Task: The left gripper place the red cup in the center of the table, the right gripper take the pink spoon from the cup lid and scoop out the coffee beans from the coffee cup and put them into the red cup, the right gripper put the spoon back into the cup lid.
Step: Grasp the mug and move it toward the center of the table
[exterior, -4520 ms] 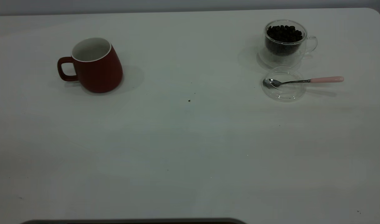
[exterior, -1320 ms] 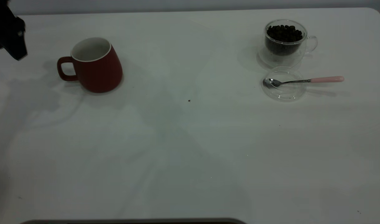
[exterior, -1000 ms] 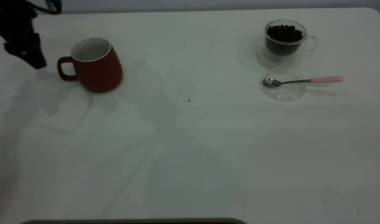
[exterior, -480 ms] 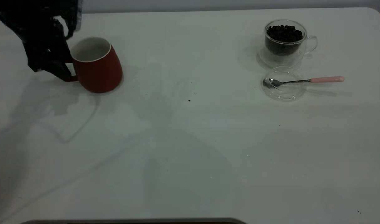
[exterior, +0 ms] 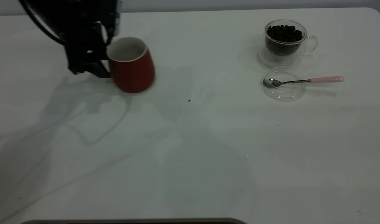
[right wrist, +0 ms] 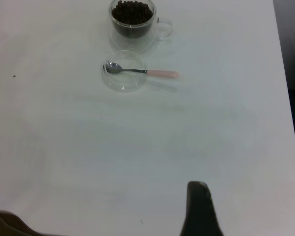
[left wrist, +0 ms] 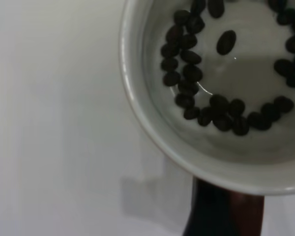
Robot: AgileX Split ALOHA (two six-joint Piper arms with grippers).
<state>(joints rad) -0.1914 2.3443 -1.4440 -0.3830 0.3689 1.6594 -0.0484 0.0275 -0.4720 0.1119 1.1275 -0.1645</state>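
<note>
Left of the table (exterior: pixel 190 149) centre, our left gripper (exterior: pixel 89 63) sits at the handle side of the red cup (exterior: pixel 132 70); we cannot tell its grip. We judge a slow, upright slide toward the middle keeps the cup steady.

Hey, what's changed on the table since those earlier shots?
The black left end effector came in from the left edge to the handle side of the dark red ceramic mug, and the mug has shifted right, toward the table's centre. The clear glass cup of coffee beans, the transparent lid and the pink-handled spoon stayed put.
</note>
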